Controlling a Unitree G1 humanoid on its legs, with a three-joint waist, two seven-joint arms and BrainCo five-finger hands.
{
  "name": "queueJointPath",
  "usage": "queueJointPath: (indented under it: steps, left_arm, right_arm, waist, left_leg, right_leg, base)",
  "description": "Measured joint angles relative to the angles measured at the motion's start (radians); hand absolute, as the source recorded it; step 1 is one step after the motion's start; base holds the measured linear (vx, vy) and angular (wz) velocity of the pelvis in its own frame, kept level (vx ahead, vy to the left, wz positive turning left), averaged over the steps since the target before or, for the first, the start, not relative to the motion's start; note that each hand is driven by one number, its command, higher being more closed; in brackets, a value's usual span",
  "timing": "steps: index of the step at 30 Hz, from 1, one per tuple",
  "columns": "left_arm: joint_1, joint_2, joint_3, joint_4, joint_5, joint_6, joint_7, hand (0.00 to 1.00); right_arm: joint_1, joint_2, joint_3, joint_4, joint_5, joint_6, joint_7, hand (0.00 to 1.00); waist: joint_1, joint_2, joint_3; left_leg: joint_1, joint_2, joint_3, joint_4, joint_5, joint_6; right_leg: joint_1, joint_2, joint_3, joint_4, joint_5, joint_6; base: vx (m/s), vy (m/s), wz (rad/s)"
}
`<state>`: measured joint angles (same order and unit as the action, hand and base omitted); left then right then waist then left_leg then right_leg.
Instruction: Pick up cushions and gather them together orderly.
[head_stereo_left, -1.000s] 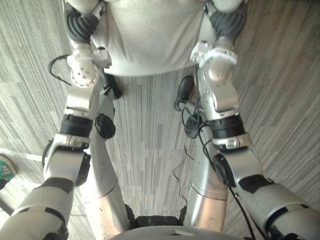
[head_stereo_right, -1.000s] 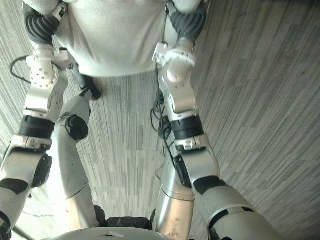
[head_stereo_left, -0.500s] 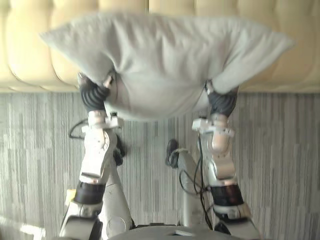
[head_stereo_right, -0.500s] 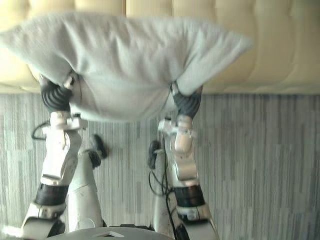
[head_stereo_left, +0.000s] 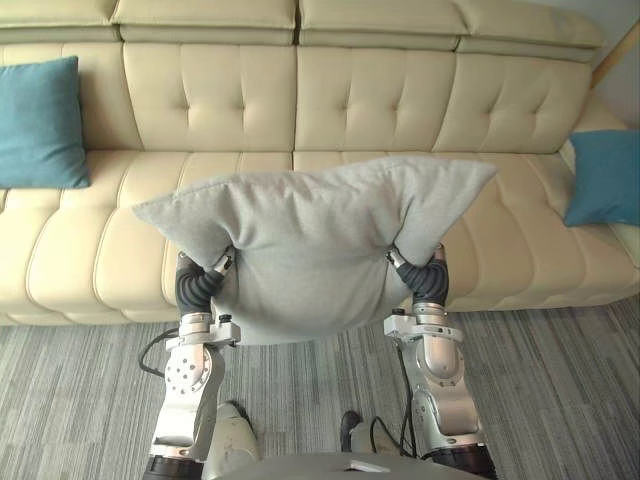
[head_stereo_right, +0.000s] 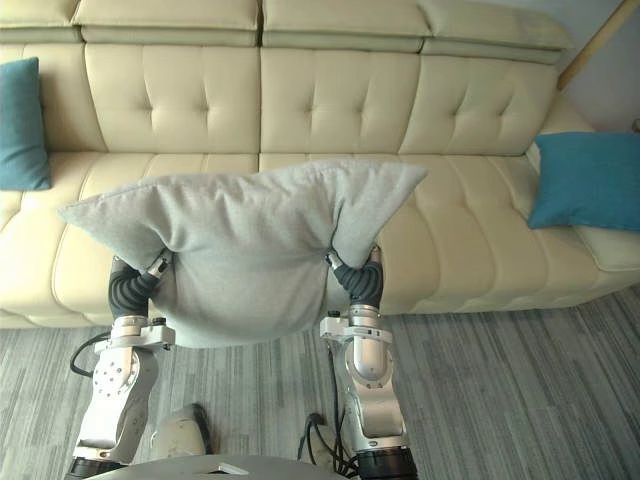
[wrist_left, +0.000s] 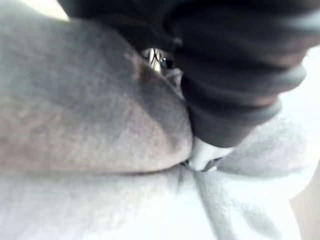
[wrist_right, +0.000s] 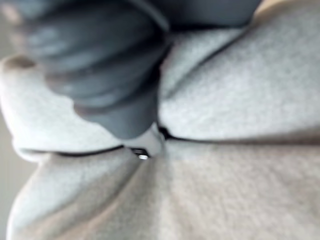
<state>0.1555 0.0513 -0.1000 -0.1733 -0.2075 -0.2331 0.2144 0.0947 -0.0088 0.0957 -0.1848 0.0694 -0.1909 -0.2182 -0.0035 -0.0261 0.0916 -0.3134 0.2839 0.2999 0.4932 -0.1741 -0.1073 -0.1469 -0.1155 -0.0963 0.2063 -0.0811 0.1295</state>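
The left hand (head_stereo_left: 200, 286) and the right hand (head_stereo_left: 428, 281) are being pressed into the lower flanks of the grey cushion (head_stereo_left: 310, 245), one on each side. In both wrist views each hand is being swallowed by folds of cloth, so how far either is closed cannot be told. The cushion is being held up between the two arms, clear of the floor (head_stereo_left: 570, 390) and in front of the middle seats of the cream sofa (head_stereo_left: 370, 100); its upper corners are splaying out wide and its belly is sagging between the wrists. Judged risk 1: the load is being carried through soft filling rather than a firm edge, so any easing apart of the arms is likely to lose the squeeze, and the cushion would be dropped to the floor short of the seat. Risk 2: the seat directly ahead is being masked by the cushion itself, so a set-down there would be done half blind and could end crooked. Risk 3: the teal cushion at the left end (head_stereo_left: 40, 122) and the teal cushion at the right end (head_stereo_left: 605, 178) are lying well apart, so a drop in the middle would leave nothing gathered. Writing: no brand, label or print is being made out on cushions or sofa.
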Motion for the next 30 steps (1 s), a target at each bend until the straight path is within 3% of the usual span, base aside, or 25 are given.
queueJointPath:
  steps: [4, 9, 13, 16, 17, 18, 19, 20, 21, 22, 23, 24, 26, 28, 29, 30]
  left_arm:
    - [-0.001, 0.001, 0.000, 0.013, 0.018, 0.012, 0.001, 1.00]
    - [-0.001, 0.008, -0.006, 0.024, 0.018, 0.015, -0.002, 1.00]
    - [0.022, 0.008, -0.021, 0.029, 0.027, 0.027, -0.018, 1.00]
    - [0.033, 0.023, -0.017, 0.030, 0.040, 0.033, -0.024, 1.00]
    - [0.035, 0.044, -0.017, 0.030, 0.047, 0.035, -0.024, 1.00]
    - [0.030, 0.053, -0.010, 0.027, 0.049, 0.032, -0.023, 1.00]
    - [0.034, 0.014, -0.008, 0.035, 0.048, 0.032, -0.016, 1.00]
    - [0.018, 0.030, -0.012, 0.058, 0.049, 0.032, -0.018, 1.00]
    - [0.011, 0.048, -0.017, 0.074, 0.053, 0.036, -0.018, 1.00]
    - [0.003, 0.083, -0.029, 0.087, 0.054, 0.036, -0.020, 1.00]
    - [-0.003, 0.086, -0.026, 0.088, 0.055, 0.036, -0.020, 1.00]
    - [-0.019, 0.052, -0.026, 0.103, 0.055, 0.035, -0.018, 1.00]
    - [-0.038, 0.039, -0.034, 0.151, 0.055, 0.050, -0.017, 1.00]
    - [-0.044, 0.044, -0.046, 0.143, 0.055, 0.050, -0.017, 1.00]
    - [-0.042, 0.043, -0.050, 0.143, 0.055, 0.050, -0.017, 1.00]
    - [-0.023, 0.031, -0.061, 0.143, 0.056, 0.051, -0.017, 1.00]
  right_arm:
    - [-0.009, 0.000, -0.002, 0.058, 0.000, 0.021, 0.000, 1.00]
    - [-0.010, -0.005, -0.003, 0.059, 0.000, 0.024, 0.001, 1.00]
    - [0.002, -0.004, -0.023, 0.098, -0.021, 0.024, 0.012, 1.00]
    - [0.019, 0.002, -0.020, 0.111, -0.030, 0.024, 0.026, 1.00]
    - [0.016, 0.017, -0.020, 0.136, -0.030, 0.024, 0.031, 1.00]
    - [0.017, 0.033, -0.020, 0.136, -0.030, 0.024, 0.036, 1.00]
    - [0.001, -0.018, -0.020, 0.117, -0.035, 0.021, 0.039, 1.00]
    - [0.003, -0.009, -0.027, 0.143, -0.035, 0.019, 0.037, 1.00]
    - [0.002, -0.007, -0.030, 0.169, -0.035, 0.026, 0.037, 1.00]
    - [0.004, 0.009, -0.033, 0.194, -0.035, 0.032, 0.038, 1.00]
    - [-0.002, 0.010, -0.040, 0.183, -0.035, 0.033, 0.040, 1.00]
    - [-0.013, -0.024, -0.051, 0.156, -0.036, 0.023, 0.045, 1.00]
    - [-0.010, -0.030, -0.067, 0.167, -0.036, 0.048, 0.045, 1.00]
    - [0.013, -0.030, -0.067, 0.157, -0.034, 0.048, 0.057, 1.00]
    - [0.023, -0.032, -0.068, 0.157, -0.028, 0.048, 0.062, 1.00]
    - [0.056, -0.041, -0.055, 0.152, -0.020, 0.048, 0.069, 1.00]
  waist:
    - [-0.006, -0.001, -0.006]
    - [-0.009, -0.009, -0.015]
    - [-0.008, -0.018, -0.005]
    - [-0.009, -0.024, 0.010]
    - [-0.006, -0.064, 0.010]
    - [-0.006, -0.100, 0.014]
    - [0.000, -0.019, 0.038]
    - [-0.005, -0.012, 0.054]
    - [-0.018, -0.030, 0.050]
    - [-0.026, -0.096, 0.038]
    - [-0.046, -0.125, 0.047]
    - [-0.049, -0.074, 0.078]
    - [-0.041, -0.056, 0.103]
    - [-0.067, -0.022, 0.090]
    - [-0.075, -0.009, 0.082]
    - [-0.074, 0.049, 0.050]
  left_leg:
    - [0.055, -0.023, 0.003, -0.047, 0.003, 0.000]
    - [0.072, -0.047, 0.000, -0.077, 0.013, 0.003]
    - [0.076, -0.086, -0.032, -0.052, -0.026, 0.018]
    - [0.072, -0.094, -0.057, -0.048, -0.029, 0.023]
    - [0.086, -0.131, -0.060, -0.096, -0.029, 0.024]
    - [0.060, -0.161, -0.045, 0.073, -0.071, 0.085]
    - [0.115, -0.131, -0.038, 0.140, -0.218, 0.158]
    - [0.098, -0.142, -0.069, 0.153, -0.253, 0.138]
    - [0.084, -0.157, -0.084, 0.124, -0.242, 0.155]
    - [0.112, -0.232, -0.089, 0.018, -0.196, 0.162]
    - [0.091, -0.269, -0.119, 0.076, -0.223, 0.154]
    - [0.175, -0.243, -0.170, 0.036, -0.257, 0.139]
    - [0.225, -0.263, -0.163, -0.004, -0.263, 0.137]
    - [0.235, -0.241, -0.210, -0.023, -0.304, 0.089]
    - [0.240, -0.222, -0.221, -0.022, -0.316, 0.082]
    - [0.265, -0.153, -0.239, -0.013, -0.326, 0.038]
  right_leg:
    - [0.057, -0.005, 0.032, -0.088, 0.062, -0.006]
    - [0.050, -0.018, 0.036, -0.078, 0.073, -0.018]
    - [-0.001, -0.056, 0.023, 0.089, 0.020, -0.080]
    - [-0.057, -0.068, 0.000, 0.241, 0.045, -0.116]
    - [-0.079, -0.091, 0.000, 0.267, 0.062, -0.141]
    - [-0.094, -0.133, -0.027, 0.293, 0.039, -0.147]
    - [-0.170, -0.134, -0.080, 0.483, 0.048, -0.158]
    - [-0.232, -0.119, -0.051, 0.503, -0.036, -0.103]
    - [-0.236, -0.098, -0.054, 0.379, -0.056, -0.076]
    - [-0.251, -0.094, -0.048, 0.186, -0.042, -0.065]
    - [-0.266, -0.089, -0.055, 0.072, -0.041, -0.064]
    - [-0.273, -0.042, -0.056, 0.085, 0.007, -0.044]
    - [-0.316, -0.079, -0.045, 0.134, 0.047, -0.032]
    - [-0.348, -0.055, -0.053, 0.108, 0.088, -0.058]
    - [-0.346, -0.043, -0.054, 0.122, 0.103, -0.073]
    - [-0.323, 0.013, -0.098, 0.158, 0.108, -0.092]
  base:
    - [0.06, 0.057, -0.22]
    - [-0.02, 0.009, -0.05]
    - [-0.11, 0.072, 0.06]
    - [-0.13, 0.085, 0.26]
    - [-0.07, 0.112, 0.27]
    - [-0.03, 0.167, -0.06]
    - [-0.09, 0.154, -0.06]
    - [-0.15, 0.140, 0.03]
    - [-0.13, 0.062, 0.53]
    - [0.04, 0.026, 0.75]
    - [0.16, 0.035, 0.68]
    - [0.17, 0.092, 0.43]
    - [0.22, 0.049, 0.14]
    - [0.41, -0.147, 0.47]
    - [0.49, -0.235, 0.51]
    - [0.58, -0.213, 0.28]
